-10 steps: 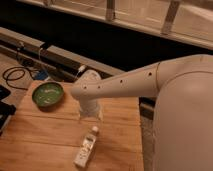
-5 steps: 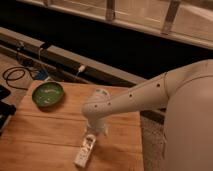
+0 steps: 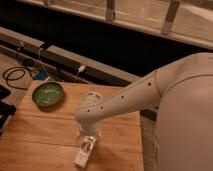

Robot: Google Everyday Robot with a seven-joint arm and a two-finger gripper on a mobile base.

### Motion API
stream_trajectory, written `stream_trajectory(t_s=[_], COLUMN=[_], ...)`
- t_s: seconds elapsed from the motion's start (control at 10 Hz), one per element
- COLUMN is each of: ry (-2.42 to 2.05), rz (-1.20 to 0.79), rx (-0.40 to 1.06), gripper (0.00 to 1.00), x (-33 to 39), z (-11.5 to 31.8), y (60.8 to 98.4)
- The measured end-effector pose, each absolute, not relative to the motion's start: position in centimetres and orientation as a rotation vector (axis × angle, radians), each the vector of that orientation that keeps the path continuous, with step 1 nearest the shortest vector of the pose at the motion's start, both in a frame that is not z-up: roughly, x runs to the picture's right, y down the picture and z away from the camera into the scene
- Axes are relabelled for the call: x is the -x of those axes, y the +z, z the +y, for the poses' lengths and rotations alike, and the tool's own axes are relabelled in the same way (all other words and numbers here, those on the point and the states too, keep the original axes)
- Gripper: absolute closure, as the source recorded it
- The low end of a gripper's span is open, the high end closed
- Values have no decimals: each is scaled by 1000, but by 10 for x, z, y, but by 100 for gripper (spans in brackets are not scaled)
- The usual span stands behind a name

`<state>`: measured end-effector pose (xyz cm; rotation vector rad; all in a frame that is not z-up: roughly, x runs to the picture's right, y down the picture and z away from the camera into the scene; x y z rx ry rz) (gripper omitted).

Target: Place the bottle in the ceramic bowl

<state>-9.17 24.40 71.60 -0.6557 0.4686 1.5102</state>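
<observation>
Bench [image 3: 40,140]: light wood planks, fills lower left and ctr of frame.

Ceramic bowl [image 3: 48,94]: green, round, sits upright on bench at left, near bench's far edge. Nothing inside that I can see.

Bottle [image 3: 84,151]: lies on its side on bench, bottom ctr of frame, long axis running roughly top-to-bottom w/ slight tilt. Pale label facing up. Well apart from bowl, which is up and to the left of it. Not in bowl.

Arm [image 3: 135,95]: white, comes in from the big white robot body [image 3: 185,115] at right, slants down-left to a bend approx ctr frame, then drops twd bench.

Gripper [image 3: 89,132]: points down, low over bench, right at bottle's upper end. Jaws spread apart, not clamped on anything. Contact w/ bottle: can't tell, the parts blur together there.

Bkgd: black cable loops [image 3: 14,76] on floor at left edge, beyond bench. Dark strip across upper frame behind bench.
</observation>
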Motion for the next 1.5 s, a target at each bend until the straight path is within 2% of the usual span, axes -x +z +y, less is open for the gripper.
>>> stream_trajectory(t_s=[0.6, 1.1, 1.5], ry=[1517, 1505, 1486], rz=[510, 558, 548], rx=[676, 765, 743], gripper=[35, 36, 73], x=[88, 87, 88], z=[260, 277, 272], y=[752, 779, 768])
